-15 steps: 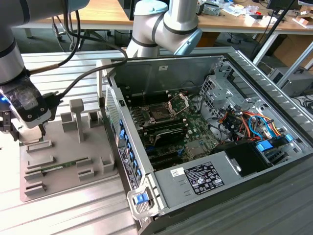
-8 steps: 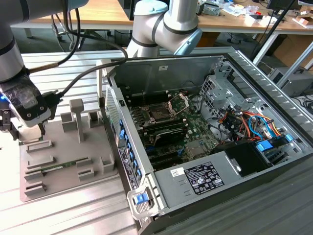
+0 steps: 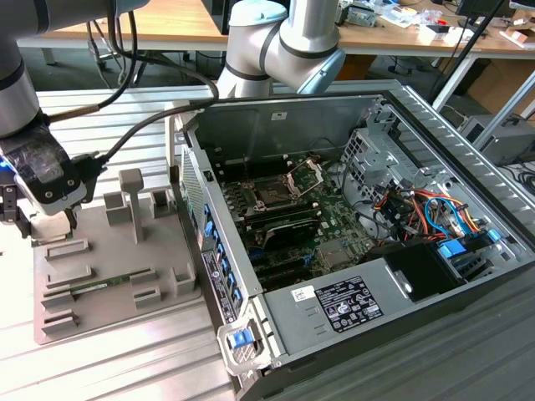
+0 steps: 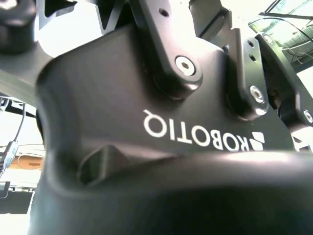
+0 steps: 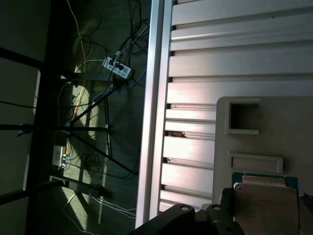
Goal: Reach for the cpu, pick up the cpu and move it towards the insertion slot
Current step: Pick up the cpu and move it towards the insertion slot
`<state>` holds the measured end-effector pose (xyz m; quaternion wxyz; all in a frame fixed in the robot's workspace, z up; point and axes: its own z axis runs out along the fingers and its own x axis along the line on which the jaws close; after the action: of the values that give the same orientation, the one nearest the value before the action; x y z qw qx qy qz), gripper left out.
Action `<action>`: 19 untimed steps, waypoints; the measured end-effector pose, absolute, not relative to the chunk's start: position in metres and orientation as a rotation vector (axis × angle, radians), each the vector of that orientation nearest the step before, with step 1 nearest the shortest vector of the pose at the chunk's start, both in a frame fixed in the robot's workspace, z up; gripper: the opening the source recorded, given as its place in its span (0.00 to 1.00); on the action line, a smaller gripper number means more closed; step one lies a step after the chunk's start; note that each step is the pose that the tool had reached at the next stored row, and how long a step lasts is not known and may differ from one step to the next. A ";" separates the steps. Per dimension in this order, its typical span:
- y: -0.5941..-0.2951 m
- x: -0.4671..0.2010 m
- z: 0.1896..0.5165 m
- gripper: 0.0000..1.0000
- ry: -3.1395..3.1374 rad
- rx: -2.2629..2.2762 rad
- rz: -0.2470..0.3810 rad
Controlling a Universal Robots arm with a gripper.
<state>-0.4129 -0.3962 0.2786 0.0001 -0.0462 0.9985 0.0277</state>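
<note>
Beneath the gripper (image 3: pixel 50 225), near the grey tray's (image 3: pixel 117 280) edge, sits the cpu (image 5: pixel 264 205), close against the gripper's dark links; the gripper is partly open. Well away from it, the insertion slot (image 3: pixel 272 194) lies walled inside the open case (image 3: pixel 334 109).

White lettering (image 4: pixel 200 133) marks the end effector (image 4: pixel 122 93); small print covers the power supply (image 3: pixel 292 334) label (image 3: pixel 349 305).
</note>
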 end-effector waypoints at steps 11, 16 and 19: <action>-0.396 -0.413 0.281 0.54 3.137 -0.145 0.087; -0.396 -0.413 0.282 0.54 3.137 -0.145 0.088; -0.396 -0.413 0.283 0.54 3.137 -0.145 0.088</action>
<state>-0.4129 -0.3962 0.2827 0.0001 -0.0462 0.9985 0.0281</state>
